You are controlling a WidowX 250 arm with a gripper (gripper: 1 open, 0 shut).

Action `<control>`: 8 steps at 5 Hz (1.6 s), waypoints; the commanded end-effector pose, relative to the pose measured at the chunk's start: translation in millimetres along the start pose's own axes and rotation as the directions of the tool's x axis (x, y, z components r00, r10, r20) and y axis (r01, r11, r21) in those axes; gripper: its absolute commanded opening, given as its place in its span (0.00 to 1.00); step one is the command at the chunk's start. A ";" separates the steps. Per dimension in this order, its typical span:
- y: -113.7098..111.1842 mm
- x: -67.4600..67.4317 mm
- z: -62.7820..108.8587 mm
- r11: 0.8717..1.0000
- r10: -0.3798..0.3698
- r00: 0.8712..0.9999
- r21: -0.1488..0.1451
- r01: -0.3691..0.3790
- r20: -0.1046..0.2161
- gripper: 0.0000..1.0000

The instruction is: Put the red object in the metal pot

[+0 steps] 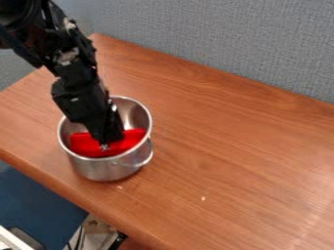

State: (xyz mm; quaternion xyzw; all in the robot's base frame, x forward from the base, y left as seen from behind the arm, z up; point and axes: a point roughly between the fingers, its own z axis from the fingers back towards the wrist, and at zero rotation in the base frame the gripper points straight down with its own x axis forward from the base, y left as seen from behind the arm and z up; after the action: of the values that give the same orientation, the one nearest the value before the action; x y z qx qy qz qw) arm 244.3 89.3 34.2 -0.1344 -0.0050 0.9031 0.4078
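Observation:
The metal pot (115,168) stands on the left part of the wooden table (229,137). Inside it lies the red object (88,145), showing as a bright red patch on the pot's floor. My gripper (113,134) reaches down into the pot from the upper left. Its dark fingers look drawn together, with their tips low against the red object. The arm hides the pot's far rim and part of the red object. I cannot make out whether the fingers pinch the red object or only touch it.
The table's front edge (156,210) runs diagonally close below the pot, with blue floor beyond it. A grey wall (248,39) stands behind the table's far edge.

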 end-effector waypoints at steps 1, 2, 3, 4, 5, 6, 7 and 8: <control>-13.4 8.9 0.4 0.992 0.127 0.992 -0.007 -0.127 -0.003 0.00; -20.5 14.1 2.1 1.000 0.016 1.000 0.019 -0.016 0.001 0.00; -25.9 17.7 3.9 0.994 -0.097 0.995 0.047 0.097 0.002 0.00; -22.7 10.0 6.6 0.982 -0.179 0.981 0.044 0.183 -0.073 0.00; -19.6 3.1 10.3 0.963 -0.260 0.954 0.034 0.268 -0.148 0.00; -20.4 -6.4 12.8 0.952 -0.289 0.948 0.068 0.300 -0.137 0.00; -20.8 -16.0 14.6 0.938 -0.318 0.940 0.100 0.331 -0.127 1.00; -19.0 -23.2 14.8 0.926 -0.341 0.933 0.134 0.354 -0.113 0.00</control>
State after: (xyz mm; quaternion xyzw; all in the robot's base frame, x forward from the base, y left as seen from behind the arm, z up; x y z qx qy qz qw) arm 262.1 85.1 49.3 -0.1354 0.0720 0.8098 0.5663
